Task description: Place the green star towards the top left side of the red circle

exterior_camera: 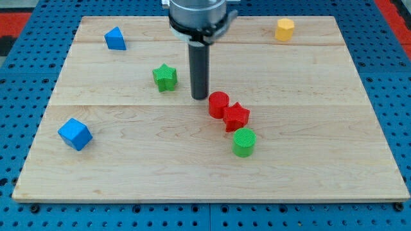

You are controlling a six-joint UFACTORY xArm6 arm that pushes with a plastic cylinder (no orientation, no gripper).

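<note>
Green star block (165, 77) sits on wooden board (308, 154) upper-left of red circle block (218, 104), w/ my tip (200, 97) btwn them, nearer the circle, no claw on this rod; red star block (236, 116) touches circle, green cylinder (244, 142) just below.

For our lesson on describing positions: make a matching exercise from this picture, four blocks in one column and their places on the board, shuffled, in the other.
Blocks:
1. green star
2. yellow block
3. blue cube
4. green cylinder

Places:
A. near the view's top right
B. just left of my tip
C. below the red star
D. near the view's bottom left

Pairs: 1-B, 2-A, 3-D, 4-C
</note>
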